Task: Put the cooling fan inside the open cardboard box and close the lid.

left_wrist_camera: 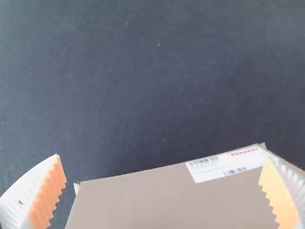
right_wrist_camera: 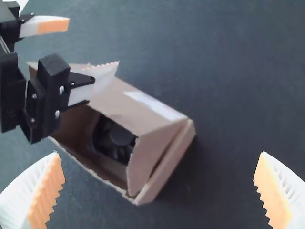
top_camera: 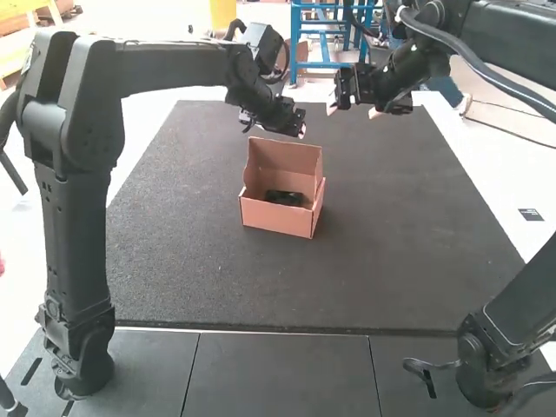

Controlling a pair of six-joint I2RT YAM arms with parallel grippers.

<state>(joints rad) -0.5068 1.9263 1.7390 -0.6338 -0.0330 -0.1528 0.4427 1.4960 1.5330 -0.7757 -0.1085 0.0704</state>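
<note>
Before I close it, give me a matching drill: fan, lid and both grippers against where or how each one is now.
Things:
1. fan
2. lid
3. left gripper
4. right gripper

Places or states:
A. open, just above the lid's top edge
B. standing upright
C. open, in the air to the right of the box, farther back
D. lying inside the box

Pairs: 1-D, 2-B, 3-A, 4-C

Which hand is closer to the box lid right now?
Left. The left hand hangs right over the lid; the right hand is off to the lid's right, well apart.
</note>
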